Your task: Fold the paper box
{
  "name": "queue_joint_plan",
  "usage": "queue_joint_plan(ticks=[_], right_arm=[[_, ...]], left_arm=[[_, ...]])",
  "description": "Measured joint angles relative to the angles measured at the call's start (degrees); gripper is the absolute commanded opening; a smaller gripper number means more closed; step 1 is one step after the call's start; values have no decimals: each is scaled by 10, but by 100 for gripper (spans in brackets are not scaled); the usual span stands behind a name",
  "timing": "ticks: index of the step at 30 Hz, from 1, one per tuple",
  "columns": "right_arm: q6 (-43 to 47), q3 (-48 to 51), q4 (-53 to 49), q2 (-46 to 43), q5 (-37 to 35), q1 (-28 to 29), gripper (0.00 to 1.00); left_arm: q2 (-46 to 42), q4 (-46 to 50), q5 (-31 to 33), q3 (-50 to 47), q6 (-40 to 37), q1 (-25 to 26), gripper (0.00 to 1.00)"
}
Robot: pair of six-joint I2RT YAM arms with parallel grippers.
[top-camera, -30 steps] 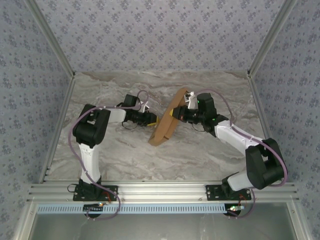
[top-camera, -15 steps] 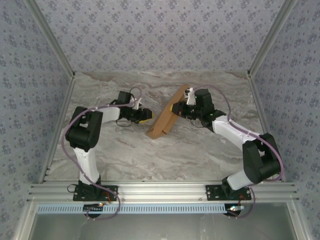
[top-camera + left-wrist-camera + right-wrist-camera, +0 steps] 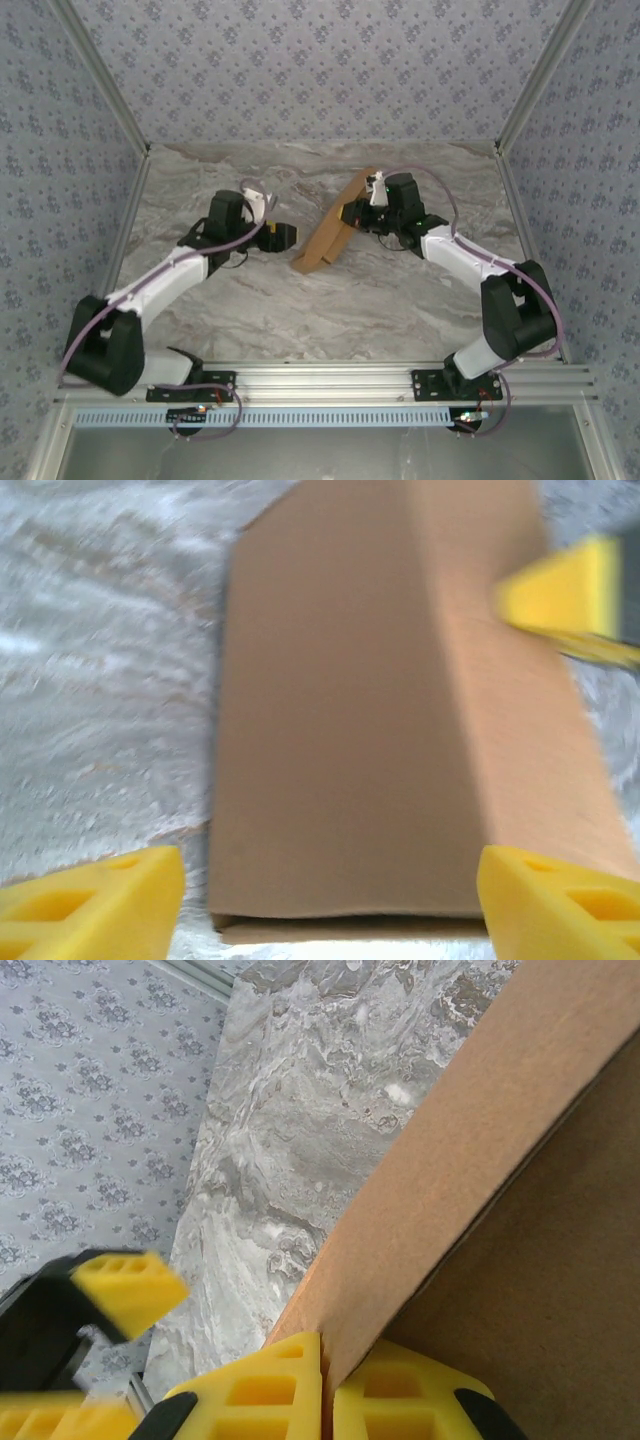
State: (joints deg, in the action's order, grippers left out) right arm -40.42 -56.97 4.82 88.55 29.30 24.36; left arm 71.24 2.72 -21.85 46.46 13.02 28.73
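The paper box (image 3: 328, 236) is a flat brown cardboard piece, folded over and leaning at a slant mid-table. My right gripper (image 3: 352, 214) is shut on its upper edge; in the right wrist view the yellow fingers (image 3: 270, 1395) pinch a cardboard flap (image 3: 470, 1150) between them, gripper (image 3: 325, 1390). My left gripper (image 3: 283, 236) stands open just left of the box's lower end, apart from it. From the left wrist the box (image 3: 380, 730) lies ahead, with that gripper (image 3: 330, 905) spread wider than the box's near end, its fingertips (image 3: 100, 900) off the cardboard.
The marble tabletop (image 3: 300, 310) is walled by patterned panels at the back (image 3: 320, 70) and both sides. An aluminium rail (image 3: 320, 380) runs along the near edge by the arm bases. The left arm's elbow (image 3: 105, 345) sits low at the left.
My left gripper has let go of the box, opened wide and drawn back to the left, its elbow swinging out low. The right gripper moved slightly up-left, still holding the box.
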Motion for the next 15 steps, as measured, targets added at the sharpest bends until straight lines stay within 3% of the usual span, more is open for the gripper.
queue_joint_plan(ticks=[7,15], right_arm=[[6,-15,-2,14,0,0,8],[8,-16,-2,15,0,0,8]], left_arm=[[-36,-2,105,-10,-117,106,92],[-6,-4,175,-13,-194,169,97]])
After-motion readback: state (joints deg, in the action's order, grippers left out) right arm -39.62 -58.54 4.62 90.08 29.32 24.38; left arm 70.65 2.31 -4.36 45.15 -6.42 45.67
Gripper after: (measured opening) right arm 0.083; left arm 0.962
